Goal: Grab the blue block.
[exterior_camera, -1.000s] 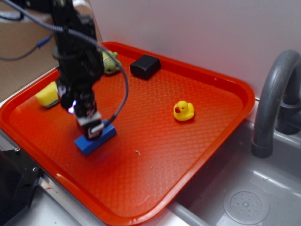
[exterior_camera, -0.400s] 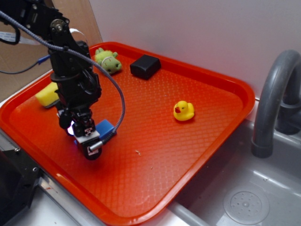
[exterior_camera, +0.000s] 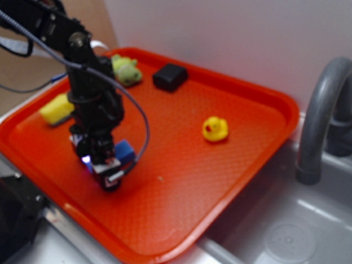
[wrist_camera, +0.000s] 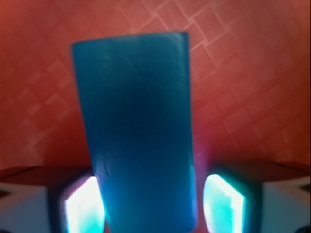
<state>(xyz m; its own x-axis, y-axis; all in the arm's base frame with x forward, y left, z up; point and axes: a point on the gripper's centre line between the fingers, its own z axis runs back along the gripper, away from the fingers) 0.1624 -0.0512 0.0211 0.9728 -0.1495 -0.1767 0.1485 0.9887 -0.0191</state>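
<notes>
The blue block (exterior_camera: 126, 149) lies flat on the red tray (exterior_camera: 220, 181), left of centre, mostly hidden by my arm in the exterior view. My gripper (exterior_camera: 105, 166) is lowered onto it. In the wrist view the blue block (wrist_camera: 136, 126) fills the middle and runs away from the camera, lying between the lit fingers (wrist_camera: 82, 204). The left pad looks to be against the block's side, while a narrow strip of tray shows between the block and the right pad. My gripper (wrist_camera: 153, 206) is open around the block.
On the tray stand a yellow rubber duck (exterior_camera: 215, 128) right of centre, a black squarish block (exterior_camera: 169, 77) at the back, a green plush toy (exterior_camera: 125, 69) and a yellow sponge (exterior_camera: 55, 109) at the left. A grey faucet (exterior_camera: 319, 110) and sink (exterior_camera: 286, 231) lie to the right.
My gripper has come down over the blue block and tilted, so the block now sits between the fingers. The block has stayed where it was on the tray.
</notes>
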